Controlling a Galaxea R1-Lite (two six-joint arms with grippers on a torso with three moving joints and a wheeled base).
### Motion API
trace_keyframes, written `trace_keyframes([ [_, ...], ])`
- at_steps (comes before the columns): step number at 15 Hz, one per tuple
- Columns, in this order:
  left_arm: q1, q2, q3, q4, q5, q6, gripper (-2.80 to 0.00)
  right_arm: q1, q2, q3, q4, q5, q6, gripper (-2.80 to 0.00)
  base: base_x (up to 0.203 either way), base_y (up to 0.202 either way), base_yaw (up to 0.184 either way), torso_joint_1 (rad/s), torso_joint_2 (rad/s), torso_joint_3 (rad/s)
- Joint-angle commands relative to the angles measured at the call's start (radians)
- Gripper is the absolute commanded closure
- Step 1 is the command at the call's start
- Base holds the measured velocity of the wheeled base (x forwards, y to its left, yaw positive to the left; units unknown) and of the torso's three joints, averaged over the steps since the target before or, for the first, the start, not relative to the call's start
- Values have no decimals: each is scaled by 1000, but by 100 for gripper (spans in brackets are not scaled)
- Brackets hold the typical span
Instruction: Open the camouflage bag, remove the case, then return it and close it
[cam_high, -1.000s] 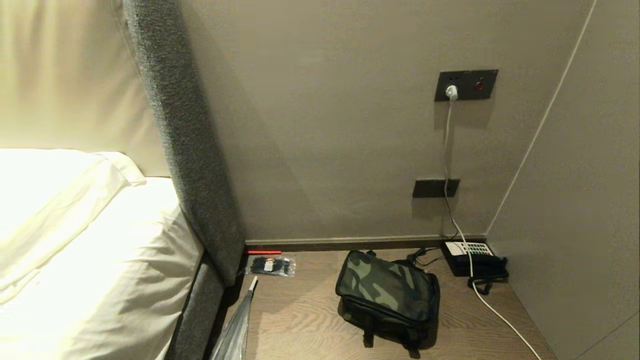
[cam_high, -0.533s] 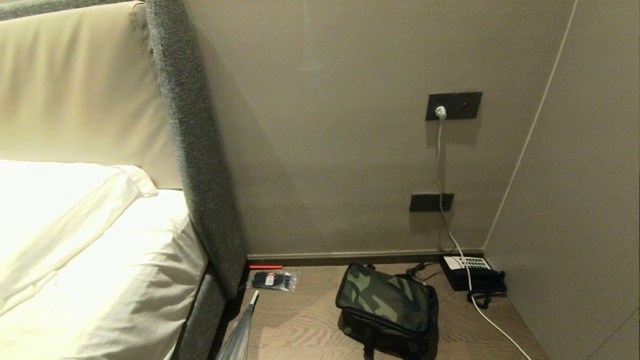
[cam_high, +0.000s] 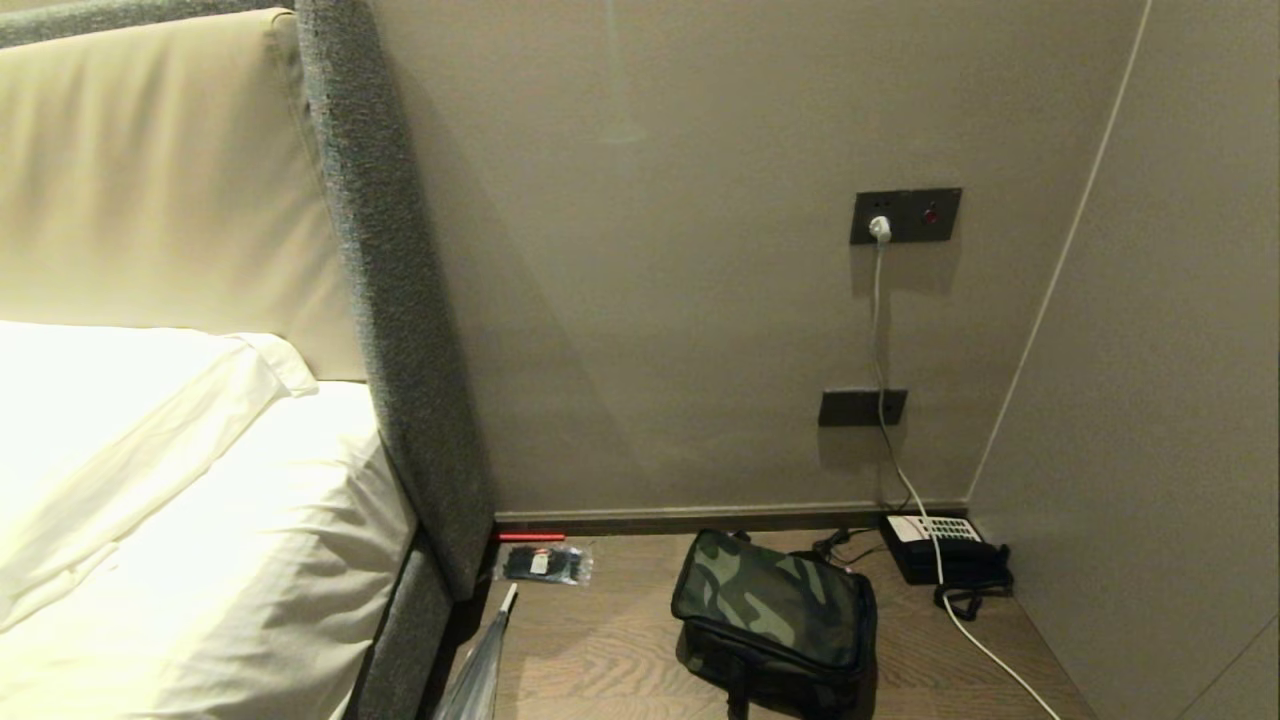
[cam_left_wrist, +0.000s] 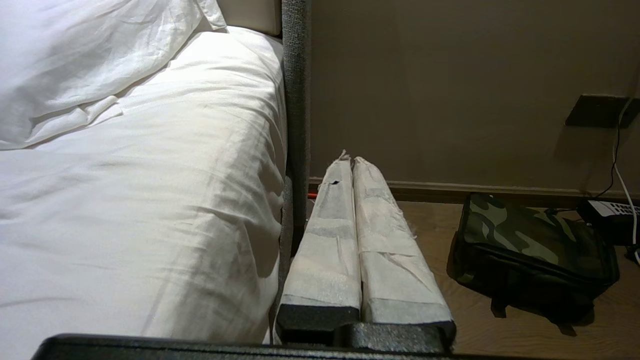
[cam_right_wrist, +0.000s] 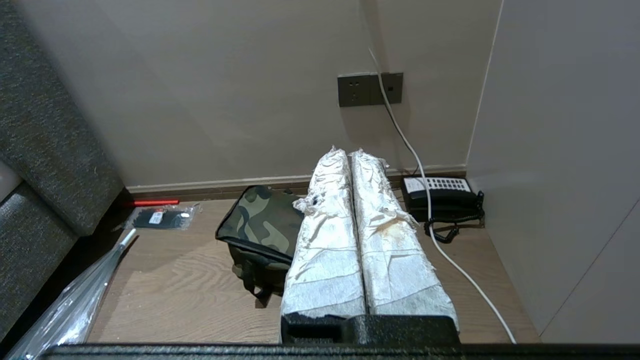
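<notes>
The camouflage bag (cam_high: 775, 620) sits closed on the wooden bedside surface, its lid zipped flat and black straps hanging at the front; it also shows as the bag (cam_left_wrist: 535, 255) and the bag (cam_right_wrist: 257, 225) in the wrist views. The case is hidden. Neither arm appears in the head view. My left gripper (cam_left_wrist: 349, 159) is shut, its white-wrapped fingers pressed together, held in the air beside the bed and left of the bag. My right gripper (cam_right_wrist: 348, 152) is shut too, held well short of the bag and empty.
A black telephone (cam_high: 945, 548) with white keypad stands right of the bag by the side wall, a white cable (cam_high: 985, 640) trailing past it. A packet of black ties (cam_high: 543, 565), a red stick (cam_high: 530, 537) and a clear plastic sleeve (cam_high: 478, 670) lie left. The bed (cam_high: 200, 530) and grey headboard (cam_high: 400, 300) border the left.
The whole head view has shifted: the scene sits lower in the picture now, showing more wall and headboard, so the camera has tilted up. The bag and other things have not moved.
</notes>
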Motion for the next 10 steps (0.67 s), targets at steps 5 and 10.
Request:
trace_keyframes([
  [5,0,0,0,0,1,0,0,0,-29,12,-1,0,-1,0,0,0,0,0,0,0],
  [10,0,0,0,0,1,0,0,0,-29,14,2,0,-19,0,0,0,0,0,0,0],
])
